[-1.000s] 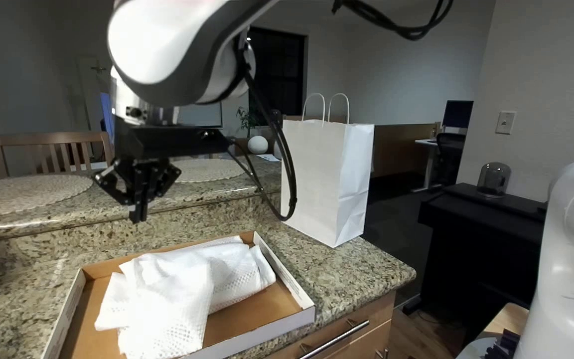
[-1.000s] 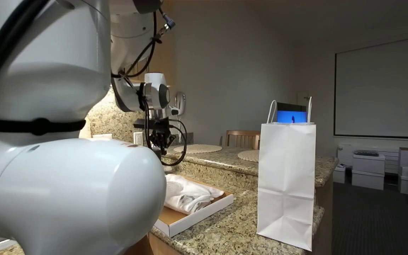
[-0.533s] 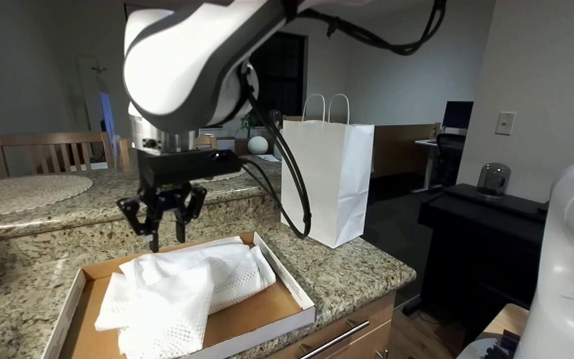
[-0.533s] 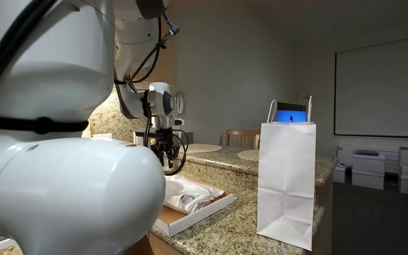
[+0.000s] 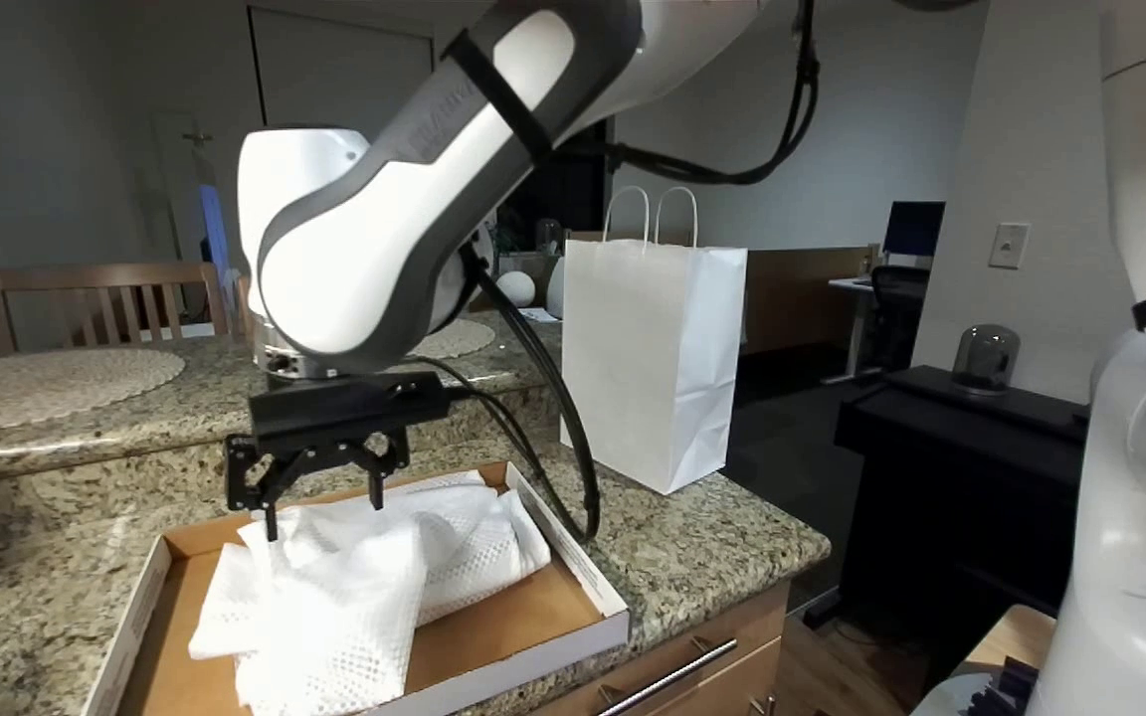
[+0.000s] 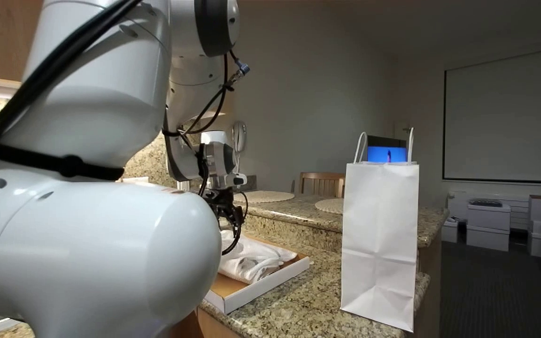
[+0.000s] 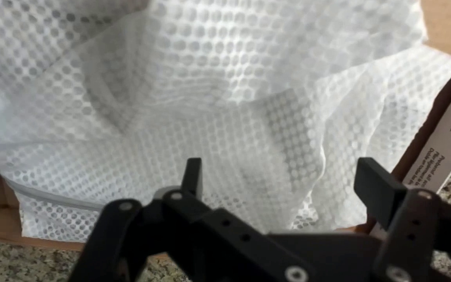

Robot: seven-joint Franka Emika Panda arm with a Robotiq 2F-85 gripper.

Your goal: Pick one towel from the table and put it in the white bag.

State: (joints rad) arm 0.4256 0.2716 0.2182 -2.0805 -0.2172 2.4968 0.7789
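White perforated towels lie crumpled over one another in a shallow cardboard tray on the granite counter. They fill much of the wrist view, where the towel cloth spreads beneath the fingers. My gripper points down above the back part of the pile. Its jaws stand wide apart with nothing held between them. Whether the fingertips touch the cloth I cannot tell. The white bag stands upright with its handles up, beyond the tray near the counter's end; its inside is hidden in both exterior views.
Behind the tray a raised granite ledge carries woven placemats. The tray's printed side wall runs close by one finger in the wrist view. An arm cable hangs between gripper and bag.
My gripper has come down toward the towels, and its jaws have gone from shut to wide open. Towels, tray and bag have stayed put.
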